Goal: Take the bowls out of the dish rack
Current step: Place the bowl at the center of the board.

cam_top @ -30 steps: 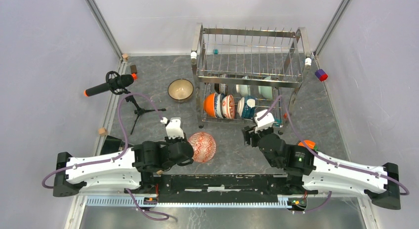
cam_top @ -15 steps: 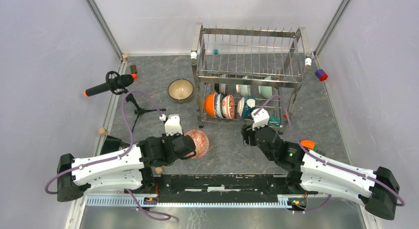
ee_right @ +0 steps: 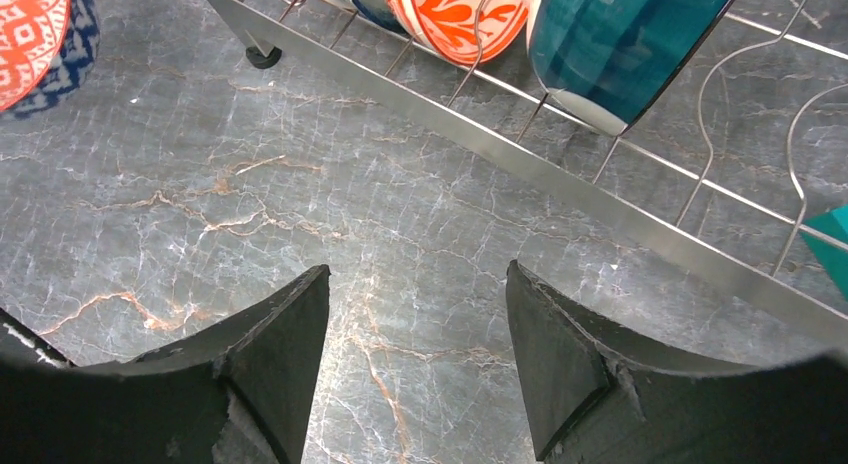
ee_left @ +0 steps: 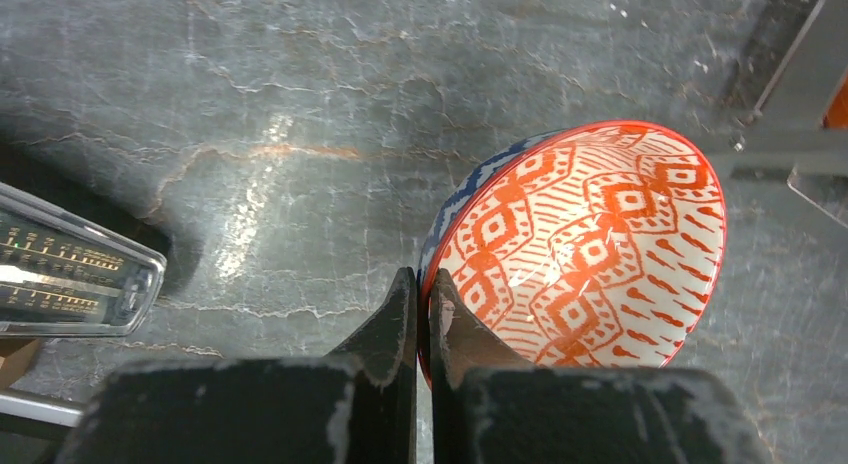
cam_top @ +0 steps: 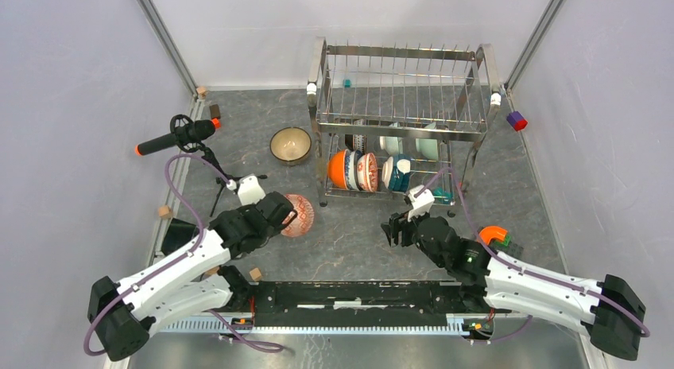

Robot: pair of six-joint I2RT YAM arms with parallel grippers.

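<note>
The red-patterned bowl (ee_left: 590, 254) is pinched by its rim in the left gripper (ee_left: 424, 304), outside the dish rack (cam_top: 401, 122) and near the table (cam_top: 366, 238). The right gripper (ee_right: 415, 284) is held open and empty before the lower tier (ee_right: 560, 184), where several bowls (cam_top: 369, 172) are left. A tan bowl (cam_top: 290, 145) is already out.

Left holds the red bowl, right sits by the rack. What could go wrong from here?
The left gripper pinches only the rim of the red patterned bowl, so it could pivot or slip. Its arm is near the microphone tripod. The right gripper, jaws open, could snag the dish rack front rail.
</note>
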